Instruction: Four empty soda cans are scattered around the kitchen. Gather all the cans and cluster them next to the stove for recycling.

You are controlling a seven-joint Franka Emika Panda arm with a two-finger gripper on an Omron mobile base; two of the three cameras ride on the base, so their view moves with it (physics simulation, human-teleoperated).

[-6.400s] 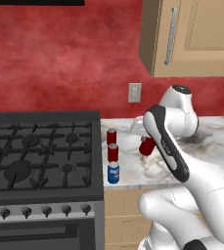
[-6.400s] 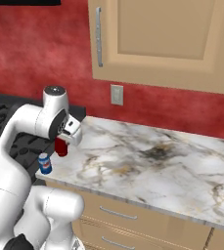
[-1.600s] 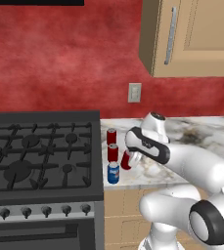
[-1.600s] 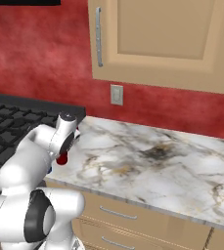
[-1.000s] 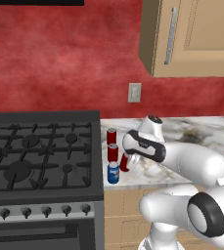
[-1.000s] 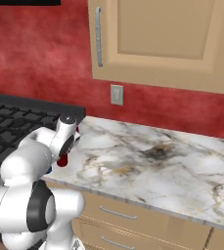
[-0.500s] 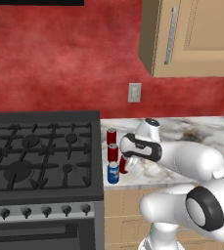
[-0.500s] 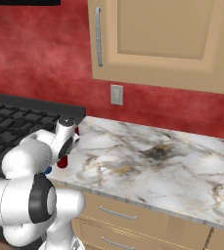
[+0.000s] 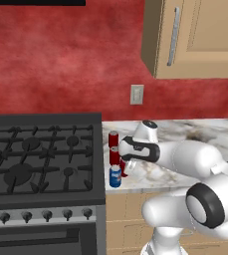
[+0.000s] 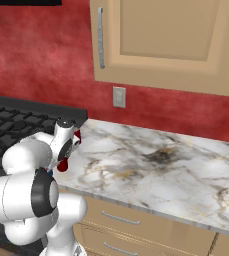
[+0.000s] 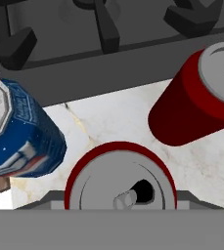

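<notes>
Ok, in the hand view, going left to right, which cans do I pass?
Blue can → red can between the fingers → second red can, with the stove edge running behind them.

Blue can [image 11: 15, 129] and three upright red cans [image 11: 121, 180] clustered just beside black stove [image 9: 41, 154].

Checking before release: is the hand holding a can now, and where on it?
The hand appears to grip a red can by its upper sides, top facing the camera; finger contact is visible.
</notes>
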